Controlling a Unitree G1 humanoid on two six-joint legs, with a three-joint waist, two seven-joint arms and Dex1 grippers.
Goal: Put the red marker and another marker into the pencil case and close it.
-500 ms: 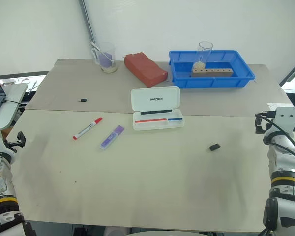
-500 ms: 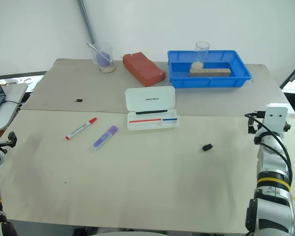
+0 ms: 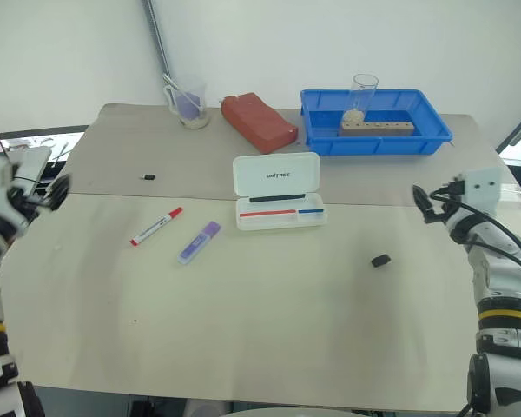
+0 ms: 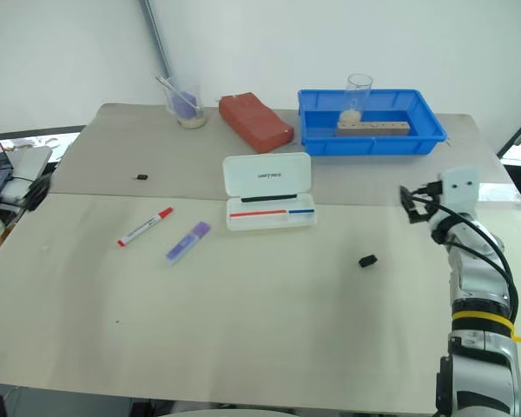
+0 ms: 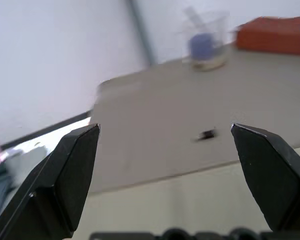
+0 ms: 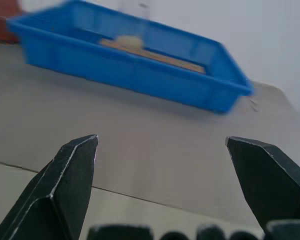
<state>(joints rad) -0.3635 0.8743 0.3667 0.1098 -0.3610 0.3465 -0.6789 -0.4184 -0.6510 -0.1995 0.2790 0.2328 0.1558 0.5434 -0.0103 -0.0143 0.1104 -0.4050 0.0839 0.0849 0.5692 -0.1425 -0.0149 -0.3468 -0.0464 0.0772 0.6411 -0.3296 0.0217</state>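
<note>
Red marker (image 3: 154, 226) and purple marker (image 3: 198, 241) lie left of the open pencil case (image 3: 278, 192); light, stiff, likely slippery, best pinched mid-barrel. Left gripper (image 5: 165, 150) and right gripper (image 6: 162, 150) gape wide, empty.

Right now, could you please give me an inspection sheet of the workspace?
Surface: beige table, a seam running across it.
Job's things: pencil case open, lid raised, a black stick and a red-and-blue stick inside; red marker and purple highlighter lie on the table to its left, apart from each other.
Clutter: blue tray holding a wooden block and a clear glass; red block; beaker; two small black bits.
Grippers: left gripper and right gripper open, empty, at the table's sides.
Cables: black cable along the right wrist.
Surroundings: white wall, grey pole behind.
</note>
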